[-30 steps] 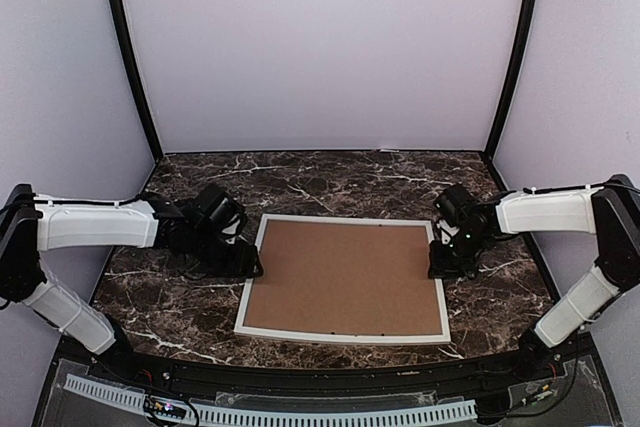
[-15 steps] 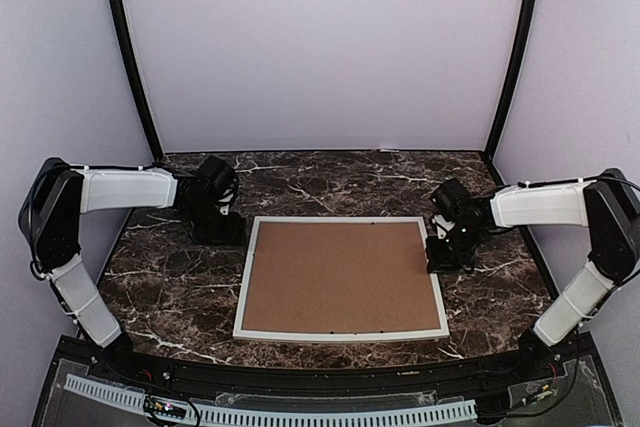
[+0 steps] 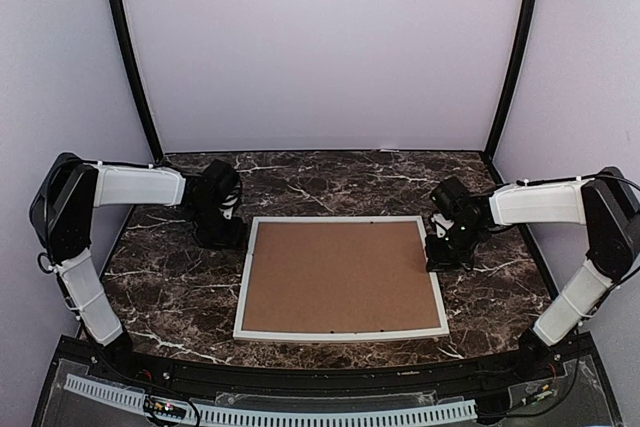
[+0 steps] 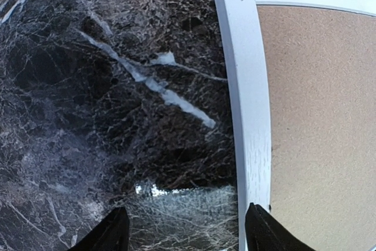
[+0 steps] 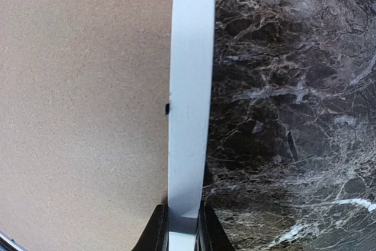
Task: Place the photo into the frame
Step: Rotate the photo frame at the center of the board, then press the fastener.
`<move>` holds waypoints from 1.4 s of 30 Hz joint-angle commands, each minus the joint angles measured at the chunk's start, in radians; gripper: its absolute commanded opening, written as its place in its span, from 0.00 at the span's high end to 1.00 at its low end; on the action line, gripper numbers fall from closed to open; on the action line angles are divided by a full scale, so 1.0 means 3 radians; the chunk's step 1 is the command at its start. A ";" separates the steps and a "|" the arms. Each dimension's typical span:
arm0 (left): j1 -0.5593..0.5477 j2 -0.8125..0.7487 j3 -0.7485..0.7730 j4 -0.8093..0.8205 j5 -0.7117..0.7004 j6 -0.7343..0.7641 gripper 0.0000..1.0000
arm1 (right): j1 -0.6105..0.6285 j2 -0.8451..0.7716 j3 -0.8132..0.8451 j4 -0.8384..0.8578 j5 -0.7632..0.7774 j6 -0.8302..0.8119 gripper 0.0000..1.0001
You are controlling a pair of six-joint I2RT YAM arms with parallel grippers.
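Brown cardboard sheet (image 3: 340, 275) fills the white rectangular picture frame (image 3: 340, 335), which lies flat in the middle of the dark veined marble worktop (image 3: 330, 182). The right end effector (image 5: 183, 227) pinches the frame's right rail, fingers narrow. The left end effector (image 4: 185, 230) hangs wide over the marble at the left rail, holding nothing.

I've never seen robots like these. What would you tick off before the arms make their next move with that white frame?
1. The right gripper clamps the frame by its right rail: ok.
2. The left gripper holds something: not ok; it is open, hovering beside the left rail.
3. The frame lies flat on the table: ok by the top view.
4. The cardboard sheet sits inside the rails: ok.
5. The photo is inside: cannot tell; none shows.
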 commanded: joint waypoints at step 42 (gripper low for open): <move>-0.0248 0.0287 -0.0202 0.0282 0.0465 -0.0195 0.30 | -0.0036 -0.0027 -0.0114 0.0064 -0.0027 0.0010 0.87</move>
